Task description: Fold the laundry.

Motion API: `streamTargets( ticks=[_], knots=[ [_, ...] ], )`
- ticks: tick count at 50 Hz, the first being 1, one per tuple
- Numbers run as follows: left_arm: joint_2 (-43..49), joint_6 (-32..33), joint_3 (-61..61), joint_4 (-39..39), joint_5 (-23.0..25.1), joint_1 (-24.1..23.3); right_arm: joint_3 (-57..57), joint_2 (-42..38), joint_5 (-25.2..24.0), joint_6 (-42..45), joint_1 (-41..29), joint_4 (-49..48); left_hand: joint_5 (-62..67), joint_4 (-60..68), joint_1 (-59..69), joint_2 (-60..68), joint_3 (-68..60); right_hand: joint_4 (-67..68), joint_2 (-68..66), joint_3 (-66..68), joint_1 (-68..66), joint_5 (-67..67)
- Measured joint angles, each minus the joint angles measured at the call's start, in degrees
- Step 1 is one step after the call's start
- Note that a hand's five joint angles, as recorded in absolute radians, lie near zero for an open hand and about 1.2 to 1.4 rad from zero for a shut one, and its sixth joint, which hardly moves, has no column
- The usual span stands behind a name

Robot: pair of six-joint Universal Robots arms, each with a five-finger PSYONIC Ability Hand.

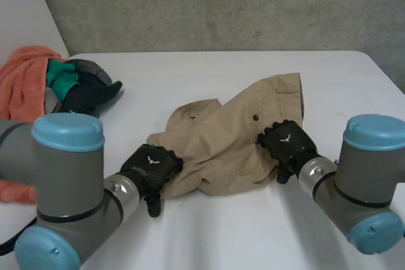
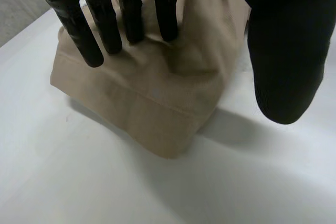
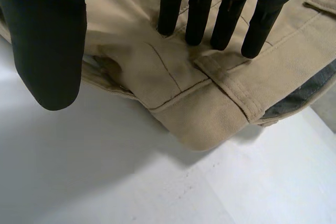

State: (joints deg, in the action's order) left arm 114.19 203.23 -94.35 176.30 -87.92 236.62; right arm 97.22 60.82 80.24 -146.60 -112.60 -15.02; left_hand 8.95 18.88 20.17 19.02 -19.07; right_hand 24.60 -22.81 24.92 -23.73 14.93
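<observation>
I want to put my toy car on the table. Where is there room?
Bare table lies along the far edge behind the tan garment, and near the front between the left robot hand and right robot hand. It is crowded at the far left corner, by the clothes pile.

matt woven cloth of the tan garment [image 1: 234, 137] on a smooth white table [image 1: 221, 232]

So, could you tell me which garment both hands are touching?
The tan garment, mid-table; the orange cloth, green cloth and dark cloth lie piled apart, untouched.
</observation>
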Motion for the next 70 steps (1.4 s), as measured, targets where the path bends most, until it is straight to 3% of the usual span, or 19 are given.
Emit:
streamTargets(
  ticks=[6,7,9,10,11,12,14,19,26,34,42,55,63,64,66,67,68,69,70],
  knots=[
    [4.09,1.60,3.11,2.19,-3.24,-0.86,-1.37,-2.60,1.29,2.00,-0.78,-2.31,8.56,8.48,8.16,8.73,-8.61,3.86,-1.73,3.92,-4.95,3.34],
    [5.06,2.04,3.93,2.87,-4.27,-1.07,-1.77,-3.19,1.70,2.52,-0.92,-2.71,16.75,16.97,16.69,17.06,-16.64,5.75,-5.25,5.62,-6.76,5.01],
    [6.10,2.55,4.88,3.67,-5.45,-1.33,-2.20,-3.84,2.13,3.11,-1.05,-3.12,17.75,17.99,17.49,18.04,-17.69,9.52,-10.68,9.39,-9.97,7.83],
    [6.96,2.99,5.70,4.30,-6.42,-1.59,-2.72,-4.42,2.56,3.77,-1.13,-3.59,28.76,29.22,28.61,28.91,-28.87,21.04,-22.95,20.58,-19.38,19.79],
    [7.43,3.25,6.24,4.71,-6.99,-1.77,-3.08,-4.77,2.87,4.24,-1.16,-3.90,31.28,31.73,31.01,31.37,-31.32,28.47,-30.59,27.81,-25.85,27.23],
    [7.64,3.37,6.49,4.88,-7.27,-1.87,-3.18,-4.86,2.96,4.37,-1.17,-3.99,31.28,31.73,31.01,31.37,-31.32,31.08,-33.99,30.41,-29.04,29.79],
    [8.31,3.81,7.55,5.53,-8.37,-2.30,-4.16,-5.27,3.77,5.34,-1.17,-4.65,46.78,47.75,43.50,47.04,-46.89,41.09,-42.57,40.37,-38.06,39.47],
    [6.11,4.03,8.83,5.89,-9.94,-2.95,-6.04,-3.62,5.24,6.55,-1.26,-3.96,47.50,49.64,43.58,48.60,-48.69,43.54,-43.88,42.48,-38.73,41.25],
    [-7.58,3.37,10.02,5.75,-11.39,-2.54,-10.25,6.13,5.48,6.57,-1.32,2.90,47.50,49.65,43.62,48.90,-48.76,43.61,-43.88,42.48,-38.73,41.49],
    [-26.66,2.71,17.84,4.68,-11.90,-0.61,-24.82,19.67,3.41,2.23,-0.05,16.75,47.50,49.68,43.63,49.09,-48.97,43.75,-43.88,42.48,-39.24,41.81],
    [-30.87,2.16,31.20,1.60,-12.79,1.16,-41.24,22.85,-1.23,-6.60,2.69,23.73,47.50,49.69,43.63,49.11,-49.04,43.75,-43.87,42.95,-39.79,42.18],
    [-16.19,-0.54,40.52,-2.00,-9.96,4.31,-45.86,11.13,-4.17,-13.08,1.77,23.84,48.41,49.70,43.88,49.29,-49.04,43.76,-43.88,42.95,-40.41,42.74],
    [1.08,-0.51,43.85,2.41,-8.06,6.93,-47.74,-3.01,-0.43,-15.24,0.50,17.33,48.41,49.71,44.02,49.29,-49.04,42.95,-43.44,42.08,-40.26,42.20],
    [3.71,-0.22,45.19,3.15,-8.00,7.22,-48.58,-4.93,0.89,-15.33,0.40,15.94,46.50,47.41,43.11,46.74,-46.52,35.51,-36.31,34.87,-33.52,36.05],
    [9.29,0.41,48.62,4.28,-8.02,7.90,-50.91,-9.74,4.68,-15.22,0.11,12.37,37.54,37.86,34.15,36.59,-36.50,17.38,-17.51,16.71,-15.45,16.33],
    [12.09,0.68,50.51,4.62,-8.14,8.22,-52.10,-12.02,6.70,-14.98,-0.07,10.61,29.51,29.70,25.25,29.58,-29.60,8.48,-7.29,7.81,-5.33,6.98],
    [14.81,0.92,52.57,4.75,-8.43,8.52,-53.39,-14.23,8.90,-14.50,-0.28,8.78,12.98,13.05,6.32,11.95,-12.14,-2.07,1.71,-2.65,3.20,-3.52],
    [16.95,1.07,54.29,4.71,-8.76,8.73,-54.28,-15.63,10.44,-14.09,-0.43,7.54,9.32,9.40,2.46,8.47,-8.64,-7.05,6.05,-7.43,7.71,-8.05],
    [18.82,1.16,55.90,4.43,-9.33,8.93,-55.34,-17.26,12.32,-13.38,-0.62,6.07,-2.35,-2.92,-7.62,-2.55,2.41,-11.02,9.54,-11.52,10.68,-11.58]
  ],
)
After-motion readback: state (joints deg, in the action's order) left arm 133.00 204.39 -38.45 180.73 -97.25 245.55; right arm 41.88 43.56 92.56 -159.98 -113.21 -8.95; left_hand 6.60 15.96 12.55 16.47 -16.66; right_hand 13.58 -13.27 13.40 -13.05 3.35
